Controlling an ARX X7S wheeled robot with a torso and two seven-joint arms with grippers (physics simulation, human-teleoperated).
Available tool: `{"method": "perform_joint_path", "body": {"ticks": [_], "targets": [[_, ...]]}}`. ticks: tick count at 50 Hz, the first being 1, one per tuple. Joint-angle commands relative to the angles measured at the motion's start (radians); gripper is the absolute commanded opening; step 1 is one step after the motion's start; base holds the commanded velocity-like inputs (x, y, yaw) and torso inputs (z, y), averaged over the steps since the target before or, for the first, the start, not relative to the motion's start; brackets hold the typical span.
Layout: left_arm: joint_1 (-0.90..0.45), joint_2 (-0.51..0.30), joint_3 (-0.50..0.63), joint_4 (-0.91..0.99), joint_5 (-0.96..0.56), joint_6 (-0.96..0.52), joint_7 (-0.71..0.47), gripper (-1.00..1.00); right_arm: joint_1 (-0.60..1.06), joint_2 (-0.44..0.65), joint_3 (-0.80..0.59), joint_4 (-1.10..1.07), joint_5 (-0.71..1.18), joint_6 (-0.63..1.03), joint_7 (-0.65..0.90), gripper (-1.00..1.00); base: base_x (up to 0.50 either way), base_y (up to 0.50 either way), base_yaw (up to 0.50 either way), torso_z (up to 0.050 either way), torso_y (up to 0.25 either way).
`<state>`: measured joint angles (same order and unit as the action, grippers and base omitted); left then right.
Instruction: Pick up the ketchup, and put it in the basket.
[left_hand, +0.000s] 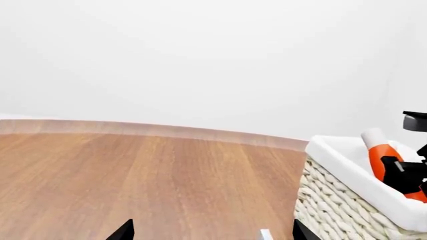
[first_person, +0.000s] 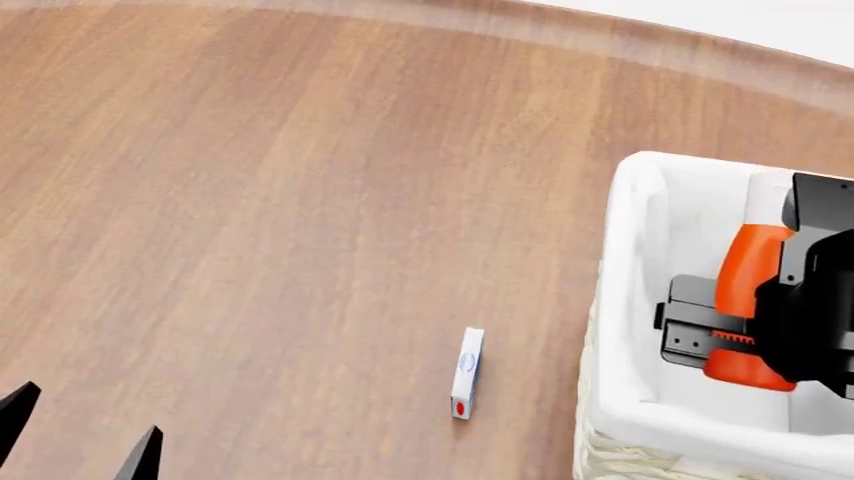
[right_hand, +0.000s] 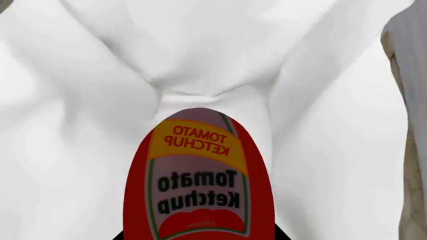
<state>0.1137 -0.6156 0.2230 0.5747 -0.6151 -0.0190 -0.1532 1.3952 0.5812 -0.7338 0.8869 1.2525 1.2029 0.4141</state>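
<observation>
The ketchup (first_person: 745, 268) is an orange-red bottle with a white cap, and it is inside the basket (first_person: 625, 300), over the white liner. My right gripper (first_person: 747, 338) is shut on the bottle's lower body, and the cap points toward the far rim. The right wrist view shows the ketchup (right_hand: 200, 185) label close up between the black fingers of the right gripper (right_hand: 200, 236), with the liner (right_hand: 80, 100) behind it. The left wrist view catches the ketchup (left_hand: 381, 159) and the basket (left_hand: 340, 200) off to one side. My left gripper (first_person: 83, 425) (left_hand: 212, 232) hangs open over bare wood, holding nothing.
A small white box (first_person: 466, 372) (left_hand: 265, 234) with a red end lies on the wooden table (first_person: 267, 200), just left of the basket. The table's far edge (first_person: 561, 25) meets a white wall.
</observation>
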Motion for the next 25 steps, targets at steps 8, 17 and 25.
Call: {"method": "perform_joint_path", "body": {"ticks": [8,17,25], "targets": [[-0.003,0.015,-0.008,-0.034,0.002,0.023,0.037,1.0,-0.008,-0.037,0.03,0.046,-0.041,-0.053,-0.07,-1.0,0.0,0.0,0.0,0.0,0.0],[-0.004,0.016,-0.006,-0.039,0.004,0.025,0.037,1.0,0.0,-0.059,0.001,0.099,-0.074,-0.079,-0.121,-1.0,0.0,0.0,0.0,0.0,0.0],[-0.006,0.019,-0.003,-0.048,0.005,0.03,0.041,1.0,0.006,-0.064,-0.005,0.114,-0.084,-0.092,-0.134,-1.0,0.0,0.0,0.0,0.0,0.0]]}}
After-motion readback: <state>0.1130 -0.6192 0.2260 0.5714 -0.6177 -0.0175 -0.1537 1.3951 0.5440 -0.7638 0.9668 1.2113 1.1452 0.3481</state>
